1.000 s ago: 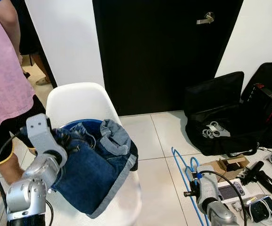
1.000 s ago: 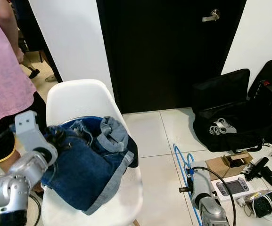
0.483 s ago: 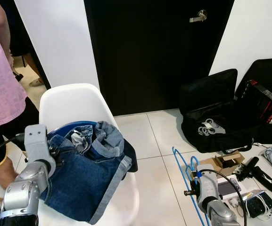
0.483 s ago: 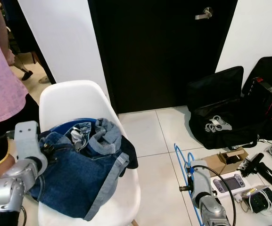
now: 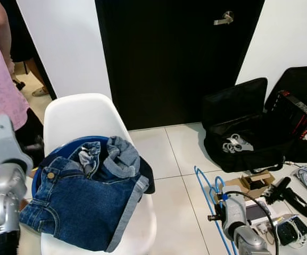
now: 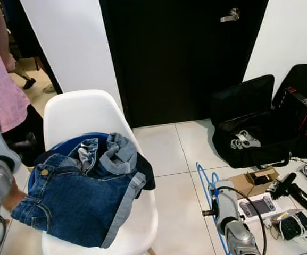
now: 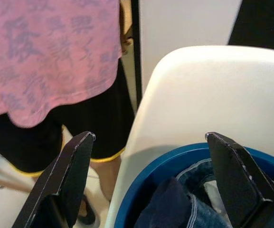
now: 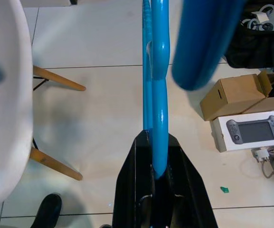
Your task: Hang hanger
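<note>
Right wrist view: right claw (image 8: 155, 166) clenched on the blue hanger (image 8: 159, 85) above the tiled floor (image 8: 94, 95). Left claw (image 7: 151, 142) gaped wide to the left of jeans (image 5: 84, 204) on the white chair (image 5: 84, 117).

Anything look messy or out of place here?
Yes. Jeans lie heaped on the white chair, one edge drooping off the seat's left side, and gadgets and cables are strewn on the floor beside an open black bag.
</note>
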You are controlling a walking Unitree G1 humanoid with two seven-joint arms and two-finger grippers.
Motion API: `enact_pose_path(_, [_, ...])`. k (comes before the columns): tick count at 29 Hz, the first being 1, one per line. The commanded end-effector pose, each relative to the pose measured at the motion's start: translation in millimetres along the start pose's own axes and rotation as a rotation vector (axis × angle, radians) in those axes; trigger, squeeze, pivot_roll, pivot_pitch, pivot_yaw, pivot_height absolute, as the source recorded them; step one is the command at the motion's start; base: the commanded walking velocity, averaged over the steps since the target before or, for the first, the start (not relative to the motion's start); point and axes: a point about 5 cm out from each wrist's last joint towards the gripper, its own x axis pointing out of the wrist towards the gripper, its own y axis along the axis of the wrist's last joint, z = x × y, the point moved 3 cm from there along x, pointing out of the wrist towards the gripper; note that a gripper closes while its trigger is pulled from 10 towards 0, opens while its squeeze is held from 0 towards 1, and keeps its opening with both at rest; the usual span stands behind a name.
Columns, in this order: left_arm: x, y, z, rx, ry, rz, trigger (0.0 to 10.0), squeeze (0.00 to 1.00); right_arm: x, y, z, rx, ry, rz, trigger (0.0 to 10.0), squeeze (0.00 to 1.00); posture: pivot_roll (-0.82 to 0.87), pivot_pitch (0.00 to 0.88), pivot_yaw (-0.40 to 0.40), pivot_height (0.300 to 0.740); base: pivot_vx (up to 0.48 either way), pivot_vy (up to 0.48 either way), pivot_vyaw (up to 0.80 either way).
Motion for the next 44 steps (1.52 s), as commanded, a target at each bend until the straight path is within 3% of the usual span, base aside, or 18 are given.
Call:
enact_pose_path(1, [0.5,2.4,-3.5,0.013,-0.003,0.008,10.0,1.00,-0.4,-1.6,0.0,0.010,0.000,-0.006,10.0,0.00,-0.03,0.072,0.005,0.740,0.000,0.000,0.00])
enact_pose_path(2, [1.5,5.7,2.5,0.011,-0.097,0.009,10.0,1.00,-1.0,-2.2,0.8,0.011,0.000,-0.005,10.0,0.00,-0.03,0.072,0.005,0.740,0.000,0.000,0.00])
enact_pose_path(4, [1.5,5.7,2.5,0.011,-0.097,0.009,10.0,1.00,-1.0,-2.2,0.8,0.011,0.000,-0.005,10.0,0.00,-0.03,0.072,0.005,0.740,0.000,0.000,0.00])
enact_pose_path(5, [-3.9,6.4,11.4,0.054,-0.291,-0.007,10.0,1.00,-1.3,-2.4,1.3,0.012,0.000,-0.005,10.0,0.00,-0.03,0.072,-0.001,0.740,0.000,0.000,0.00])
enact_pose_path(6, [-3.9,6.4,11.4,0.054,-0.291,-0.007,10.0,1.00,-1.3,-2.4,1.3,0.012,0.000,-0.005,10.0,0.00,-0.03,0.072,-0.001,0.740,0.000,0.000,0.00])
enact_pose_path(7, [-12.9,6.9,10.9,0.126,-0.454,-0.015,10.0,1.00,-1.2,-2.3,1.3,0.014,0.001,-0.005,10.0,0.00,-0.02,0.073,-0.002,0.740,0.000,0.000,0.00])
enact_pose_path(8, [-12.9,6.9,10.9,0.126,-0.454,-0.015,10.0,1.00,-1.2,-2.3,1.3,0.014,0.001,-0.005,10.0,0.00,-0.02,0.073,-0.002,0.740,0.000,0.000,0.00])
enact_pose_path(9, [-24.5,2.9,3.4,0.165,-0.602,-0.075,10.0,1.00,-1.0,-2.1,1.1,0.016,0.001,-0.006,10.0,0.00,-0.02,0.073,-0.003,0.740,0.000,0.000,0.00])
enact_pose_path(10, [-36.1,-1.9,-6.4,0.235,-0.706,-0.136,10.0,0.47,-0.7,-1.8,0.9,0.016,0.003,-0.007,10.0,0.00,-0.02,0.072,-0.006,0.740,0.000,0.000,0.00])
enact_pose_path(11, [-36.1,-1.9,-6.4,0.235,-0.706,-0.136,10.0,0.47,-0.7,-1.8,0.9,0.016,0.003,-0.007,10.0,0.00,-0.02,0.072,-0.006,0.740,0.000,0.000,0.00])
enact_pose_path(12, [-53.3,-9.9,-16.3,0.295,-0.823,-0.218,10.0,0.00,-0.6,-1.7,0.7,0.017,0.004,-0.007,10.0,0.00,-0.02,0.073,-0.005,0.740,0.000,0.000,0.00])
enact_pose_path(13, [-53.3,-9.9,-16.3,0.295,-0.823,-0.218,10.0,0.00,-0.6,-1.7,0.7,0.017,0.004,-0.007,10.0,0.00,-0.02,0.073,-0.005,0.740,0.000,0.000,0.00])
enact_pose_path(14, [-70.6,-19.2,-25.7,0.341,-0.919,-0.319,10.0,0.00,-0.6,-1.6,0.9,0.019,0.004,-0.008,10.0,0.00,-0.02,0.073,-0.008,0.740,0.000,0.000,0.00])
enact_pose_path(16, [-83.2,-28.3,-40.6,0.439,-0.964,-0.426,10.0,0.00,-0.5,-1.6,1.2,0.019,0.004,-0.010,10.0,0.00,-0.02,0.074,-0.012,0.740,0.000,0.000,0.00])
enact_pose_path(22, [-76.7,-36.4,-70.0,0.607,-0.875,-0.553,10.0,0.00,0.5,0.4,0.8,0.016,0.008,-0.008,10.0,0.00,-0.02,0.074,-0.017,0.740,0.000,0.000,0.00])
enact_pose_path(29, [-87.6,-51.2,-76.2,0.580,-0.910,-0.695,10.0,0.00,2.2,7.4,-3.1,0.013,0.017,0.027,10.0,0.00,-0.01,0.080,-0.012,0.740,0.000,0.000,0.00])
enact_pose_path(37, [-97.2,-91.1,-58.4,0.369,-0.946,-0.827,10.0,0.00,-5.4,1.6,-9.4,0.017,0.026,0.072,10.0,0.00,-0.03,0.081,-0.007,0.740,0.000,0.000,0.00])
enact_pose_path(44, [-88.8,-93.9,-70.0,0.394,-0.875,-0.827,10.0,0.00,-5.1,-1.3,-7.8,0.018,0.023,0.053,10.0,0.00,-0.02,0.081,-0.010,0.740,0.000,0.000,0.00])
